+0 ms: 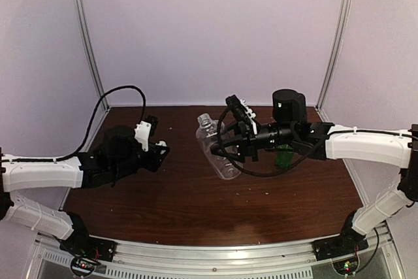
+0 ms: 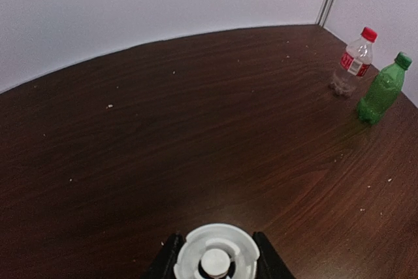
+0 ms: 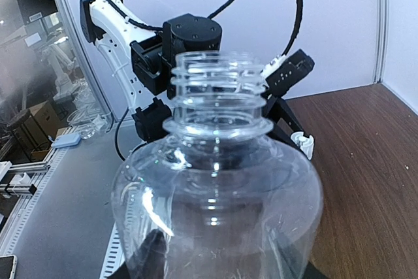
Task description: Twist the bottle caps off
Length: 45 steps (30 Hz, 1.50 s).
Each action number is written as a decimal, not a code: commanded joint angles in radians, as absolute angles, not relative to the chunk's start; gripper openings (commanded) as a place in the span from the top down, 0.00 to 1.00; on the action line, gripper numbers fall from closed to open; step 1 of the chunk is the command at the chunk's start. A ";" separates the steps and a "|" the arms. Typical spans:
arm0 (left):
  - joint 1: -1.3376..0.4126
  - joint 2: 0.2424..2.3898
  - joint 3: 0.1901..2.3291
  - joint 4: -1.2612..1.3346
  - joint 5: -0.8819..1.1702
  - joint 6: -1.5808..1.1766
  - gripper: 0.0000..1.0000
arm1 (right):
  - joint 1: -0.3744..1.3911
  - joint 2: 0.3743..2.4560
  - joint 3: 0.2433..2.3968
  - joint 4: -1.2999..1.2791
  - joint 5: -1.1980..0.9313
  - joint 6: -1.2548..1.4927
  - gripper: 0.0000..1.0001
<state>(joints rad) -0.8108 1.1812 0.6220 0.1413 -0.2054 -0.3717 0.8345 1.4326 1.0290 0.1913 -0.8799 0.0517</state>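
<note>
From above, we saw the open bottle [image 1: 212, 138] over the middle of the table [image 1: 196, 207], in the right gripper [image 1: 227, 151], its neck toward 11 o'clock. The left gripper [image 1: 160, 150] sat at its 9 o'clock, apart, with the loose cap [image 2: 215, 259] between its fingers. Under the right arm, at the open bottle's 3 o'clock, stood the wider capped bottle [image 2: 382, 93]. In the left wrist view, the smaller capped bottle [image 2: 353, 63] stood just beside it, at its 11 o'clock.
</note>
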 commanded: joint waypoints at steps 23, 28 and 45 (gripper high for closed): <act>-0.778 1.617 0.424 0.589 -0.302 -0.432 0.66 | 0.819 1.422 0.987 0.232 -0.854 0.062 0.56; -0.776 1.653 0.432 0.596 -0.279 -0.446 0.65 | 0.818 1.422 0.984 0.230 -0.852 0.060 0.56; -0.776 1.627 0.476 0.495 -0.276 -0.447 0.38 | 0.817 1.424 0.982 0.222 -0.841 0.055 0.56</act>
<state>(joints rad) -0.7841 1.6566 0.4442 0.5362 -0.2756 -0.4442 0.8223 1.4326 0.9882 0.1986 -0.8581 0.0555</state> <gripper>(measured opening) 0.587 0.498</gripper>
